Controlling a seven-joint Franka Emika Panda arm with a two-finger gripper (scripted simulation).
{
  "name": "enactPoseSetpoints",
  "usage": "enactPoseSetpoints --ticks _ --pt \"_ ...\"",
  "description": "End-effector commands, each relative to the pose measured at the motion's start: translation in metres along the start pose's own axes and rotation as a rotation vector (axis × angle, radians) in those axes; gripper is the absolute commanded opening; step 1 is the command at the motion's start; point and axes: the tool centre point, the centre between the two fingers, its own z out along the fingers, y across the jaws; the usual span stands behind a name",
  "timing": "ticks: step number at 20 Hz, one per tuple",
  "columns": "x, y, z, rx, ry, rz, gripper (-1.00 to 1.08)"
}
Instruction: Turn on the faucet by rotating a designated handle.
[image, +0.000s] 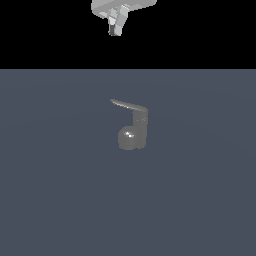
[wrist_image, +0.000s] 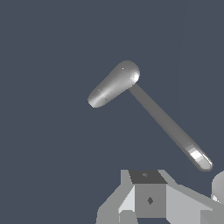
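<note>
The faucet (image: 133, 131) is a small dull-grey fixture standing on the flat grey floor, with a shiny rounded bulb at its base and a short upright column. Its handle (image: 128, 105) is a thin flat lever that juts from the column's top toward the exterior view's left. My gripper (image: 116, 29) hangs high above and behind the faucet, well apart from it, fingers close together and holding nothing. In the wrist view the handle (wrist_image: 166, 122) shows as a long thin bar running from the thicker rounded faucet body (wrist_image: 114, 84), and my gripper (wrist_image: 140, 201) sits at the picture's edge, off the lever.
A plain grey floor (image: 60, 200) spreads around the faucet on every side. Behind it the background is black. No other objects are in view.
</note>
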Motion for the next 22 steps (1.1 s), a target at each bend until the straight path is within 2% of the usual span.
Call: enactPoseSetpoints --ticks 1,11,22 --pt "0.011 -0.011 0.014 -0.001 0.002 0.080 -1.00" --pt "0.054 -0.046 0.076 -0.013 0.039 0.388 -1.00" --pt "0.097 -0.073 0.144 -0.016 0.131 0.699 -1.00"
